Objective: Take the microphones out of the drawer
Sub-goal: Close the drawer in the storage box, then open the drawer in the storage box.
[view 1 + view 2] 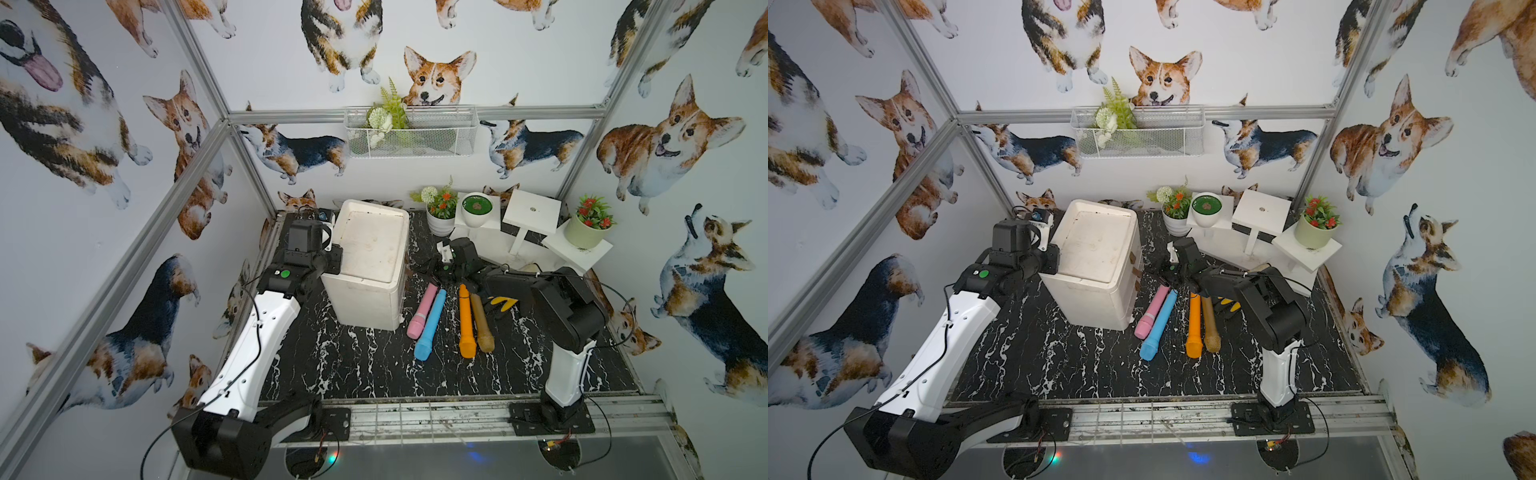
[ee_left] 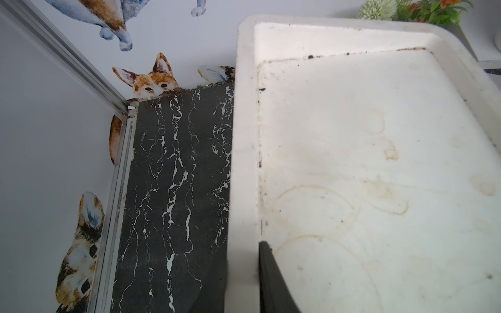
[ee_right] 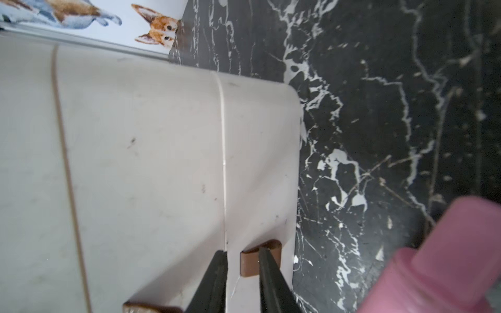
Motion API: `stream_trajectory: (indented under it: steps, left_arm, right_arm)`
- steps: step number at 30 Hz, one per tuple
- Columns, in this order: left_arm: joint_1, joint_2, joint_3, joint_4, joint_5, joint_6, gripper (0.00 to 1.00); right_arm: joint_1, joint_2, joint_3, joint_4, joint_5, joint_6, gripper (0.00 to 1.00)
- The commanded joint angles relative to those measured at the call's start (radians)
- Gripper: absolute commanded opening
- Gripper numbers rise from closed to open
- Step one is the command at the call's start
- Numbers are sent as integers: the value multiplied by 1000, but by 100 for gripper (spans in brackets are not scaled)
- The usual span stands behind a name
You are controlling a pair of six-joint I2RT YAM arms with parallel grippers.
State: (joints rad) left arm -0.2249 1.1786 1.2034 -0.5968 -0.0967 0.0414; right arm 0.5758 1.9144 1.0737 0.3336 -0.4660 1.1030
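Both top views — left gripper (image 1: 332,261) on drawer unit (image 1: 370,257) rim, likely bracing it against pull; pink microphone (image 1: 423,308) and three others lie on tabletop (image 1: 353,365) just beside unit, in neither grip; left wrist — finger (image 2: 271,281) against rim's inner wall; jaws clamped on rim; right wrist — right gripper (image 3: 241,250) jaws apart, brown handle (image 3: 249,264) partly between; drawer fronts look shut, any microphone inside hidden

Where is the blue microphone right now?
In both top views the blue microphone lies on the black marble table, on the right arm's side of the white drawer box. It is right beside the pink microphone, with the orange microphone further right.
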Motion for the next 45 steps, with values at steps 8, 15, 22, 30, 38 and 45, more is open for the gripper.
stream_trajectory:
  steps: [8,15,22,30,38,45]
  left_arm:
    - [-1,-2,-22,-109,5,32,0]
    - [-1,-2,-25,-103,8,34,0]
    - [-1,-7,-29,-97,15,25,0]
    - [-1,-13,-30,-95,17,26,0]
    - [-1,-16,-32,-92,18,25,0]
    - [-1,-17,-30,-85,17,22,0]
  right_arm:
    - [57,44,-52,150,159,278,36]
    - [109,39,-112,202,290,456,41]
    - [147,47,-124,257,373,589,46]
    - [196,75,-131,314,430,741,48]
    - [230,46,-149,263,475,786,47]
    - [242,-20,-144,137,483,782,47]
